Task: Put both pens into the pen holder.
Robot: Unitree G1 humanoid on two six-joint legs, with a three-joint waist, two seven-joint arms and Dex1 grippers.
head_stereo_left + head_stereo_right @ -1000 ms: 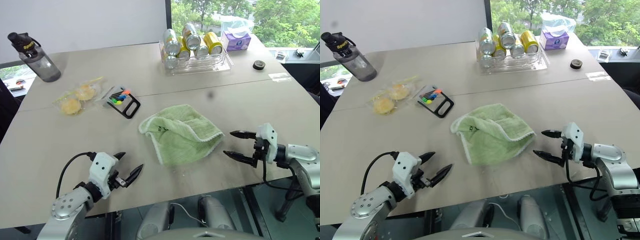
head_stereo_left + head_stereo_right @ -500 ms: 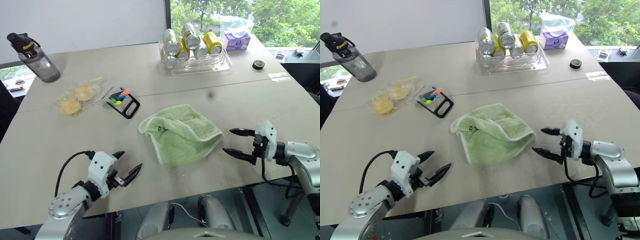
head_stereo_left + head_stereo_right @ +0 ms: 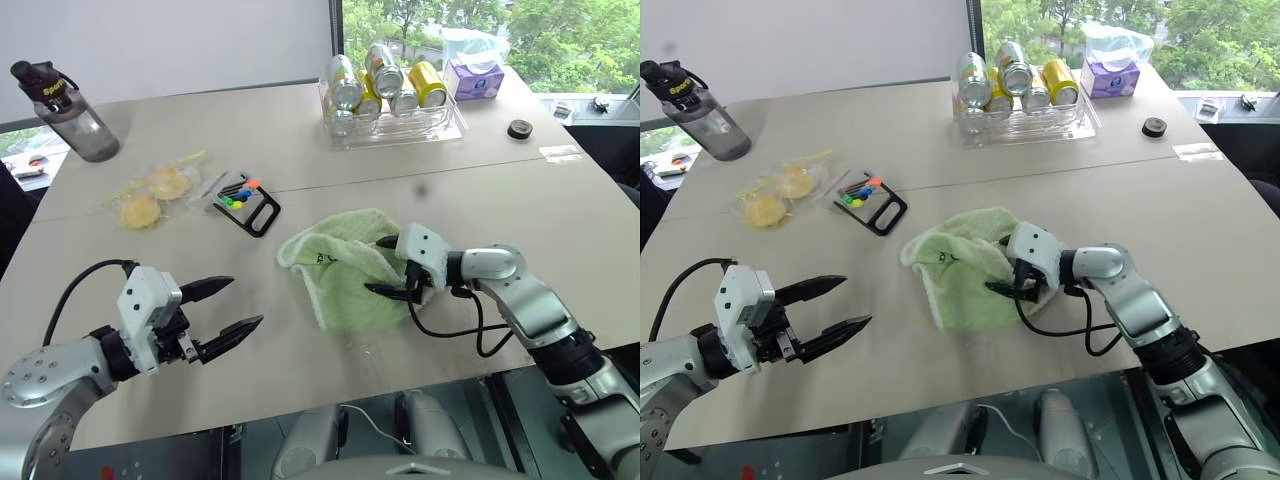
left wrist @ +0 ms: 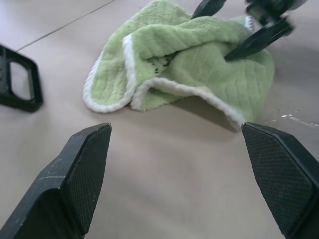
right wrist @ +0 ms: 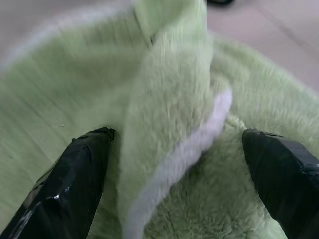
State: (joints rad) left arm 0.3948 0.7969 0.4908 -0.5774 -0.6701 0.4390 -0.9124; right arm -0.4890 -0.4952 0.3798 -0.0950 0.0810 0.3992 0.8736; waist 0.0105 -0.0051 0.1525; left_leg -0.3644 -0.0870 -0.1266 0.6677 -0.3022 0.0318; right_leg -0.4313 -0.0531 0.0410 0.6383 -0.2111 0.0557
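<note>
A water bottle stands at the tabletop's far left. The left pincer hovers open, empty. The pen holder lies flat, with bright tips inside, possibly markers. The right pincer, open, straddles the green towel. A clear tray holds cans.

The left gripper is hovering with fingers spread wide, pointing toward three o'clock. The right gripper is reaching in from four o'clock, fingers wide apart, pointing toward nine o'clock.
</note>
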